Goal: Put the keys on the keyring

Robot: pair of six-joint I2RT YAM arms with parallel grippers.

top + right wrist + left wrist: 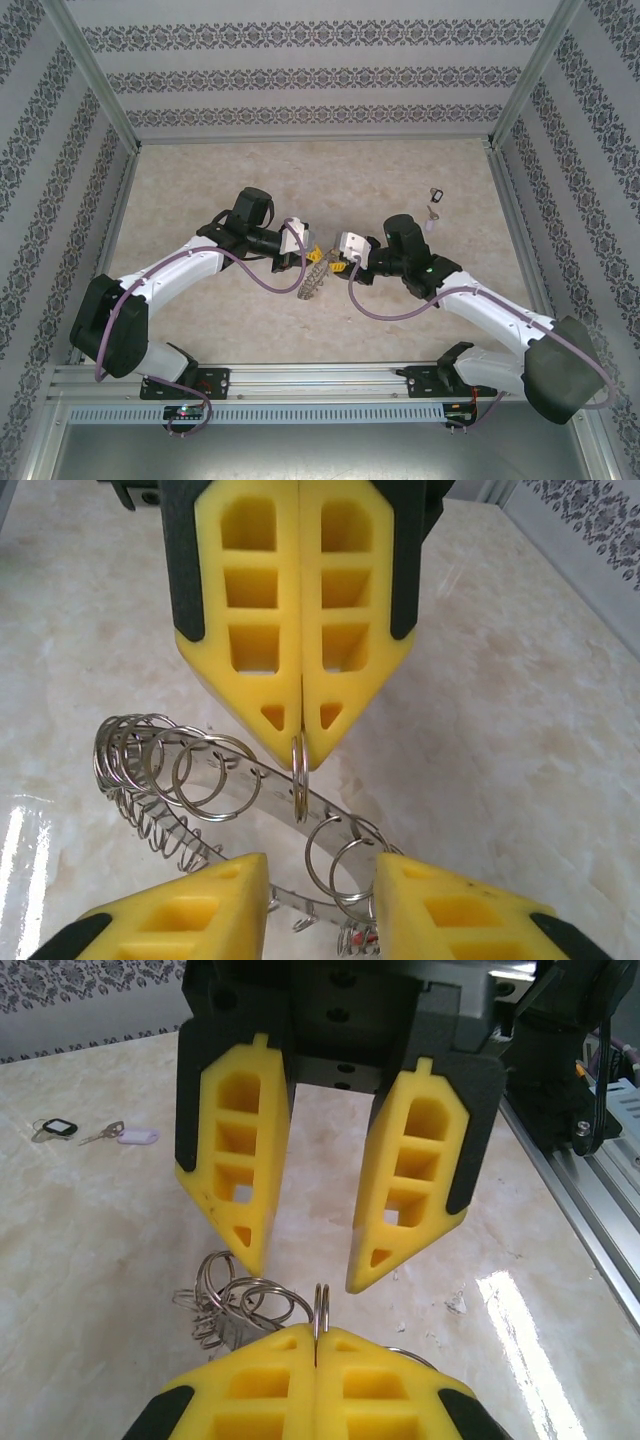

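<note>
The keyring (pixel 235 780) is a flat silvery band hung with several small split rings, held up above the marble top at centre (pixel 312 283). My left gripper (pixel 317 1335) is shut on one small upright split ring (pixel 320 1308) of it. In the right wrist view that ring (pixel 300 780) hangs from the left gripper's closed tips (pixel 302 750). My right gripper (pixel 318 870) faces it, open, straddling the band with nothing gripped. A red bit (pixel 372 942) shows low on the band. Two keys (pixel 433 196) with tags lie apart at the back right, a dark-tagged one (pixel 55 1128) and a white-tagged one (pixel 128 1137).
Both grippers meet tip to tip over the table's middle, left (pixel 310 247) and right (pixel 336 262). Patterned walls with aluminium posts (pixel 95 75) close in three sides. An aluminium rail (pixel 320 380) carries the arm bases along the near edge.
</note>
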